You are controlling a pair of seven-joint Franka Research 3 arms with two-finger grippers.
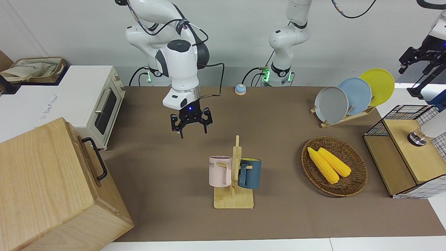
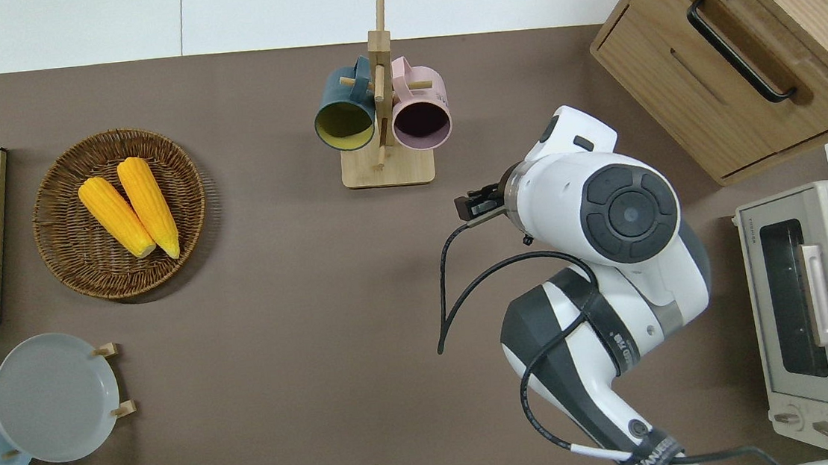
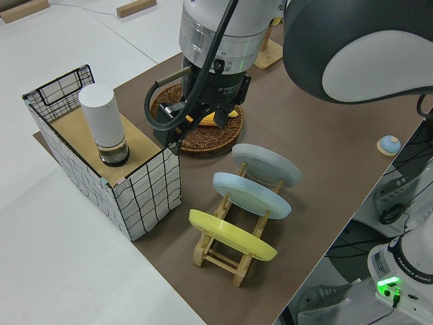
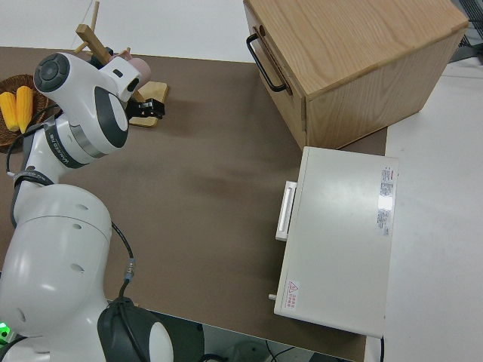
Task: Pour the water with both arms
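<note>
Right gripper point(image 1: 191, 128), jaws open, hovered mid-table; should descend squarely onto pink mug point(image 1: 220, 170); left arm moving.

White right arm's black claw point(image 1: 191, 122) hangs open over bare table; left arm moving

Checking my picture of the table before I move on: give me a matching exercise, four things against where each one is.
Things:
1. pink mug
2. two corn cobs
3. grey plate
4. white cylinder

Places:
A. in the wicker basket
B. on the wire-sided wooden box
C. hanging on the wooden mug stand
D. upright in the plate rack

Pairs: 1-C, 2-A, 3-D, 4-B
</note>
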